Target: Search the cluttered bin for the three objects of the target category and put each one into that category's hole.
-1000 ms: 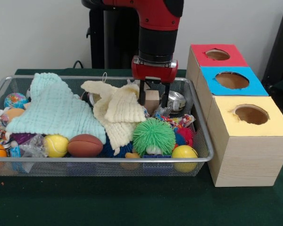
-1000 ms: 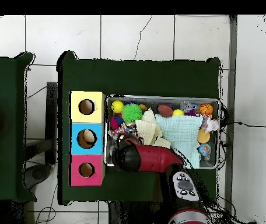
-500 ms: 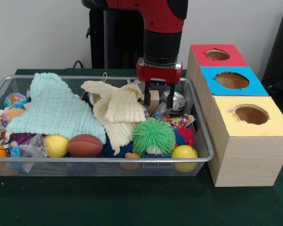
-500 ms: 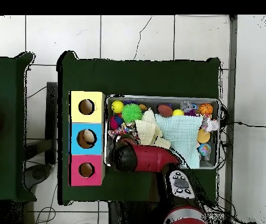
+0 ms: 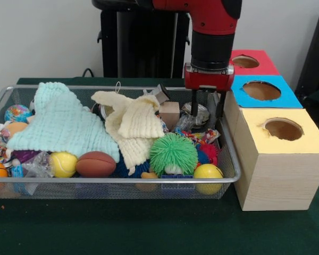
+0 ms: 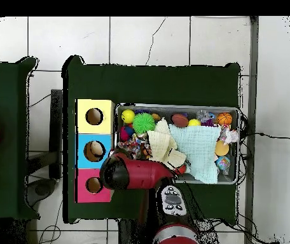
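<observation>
The target category cannot be read from either view. The likeliest candidate near the tool is the wooden block (image 5: pixel 170 113), which lies loose in the wire bin (image 5: pixel 122 180) at centre-right of the front view, just beside the cream cloth (image 5: pixel 133 125) and behind the green spiky ball (image 5: pixel 173 153). The gripper (image 5: pixel 206 109) hangs to the right of the block, over the silver tin (image 5: pixel 201 112), jaws spread wide with nothing visible between them. One finger stands close to the bin's right wall and to the side of the blue box (image 5: pixel 261 90). A descent from here could therefore snag the mesh rim or nudge the box. The front view shows jaw spacing and height. The overhead view hides the gripper under the arm (image 6: pixel 135 175), but shows a pale object (image 6: pixel 95 150) inside the blue box's hole.
</observation>
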Tool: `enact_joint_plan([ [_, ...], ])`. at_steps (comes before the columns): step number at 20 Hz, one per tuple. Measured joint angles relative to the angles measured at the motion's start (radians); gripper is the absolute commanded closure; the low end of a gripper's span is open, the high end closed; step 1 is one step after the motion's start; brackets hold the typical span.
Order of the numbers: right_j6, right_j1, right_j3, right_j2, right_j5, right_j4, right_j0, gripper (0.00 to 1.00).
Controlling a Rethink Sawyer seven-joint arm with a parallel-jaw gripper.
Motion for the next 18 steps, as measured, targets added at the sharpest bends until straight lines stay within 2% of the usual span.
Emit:
enact_joint_plan([
  [7,0.0,0.001,0.0,-0.049,0.0,0.047,0.048,0.0],
  [18,0.0,0.001,0.0,-0.1,0.0,0.06,0.095,0.0],
])
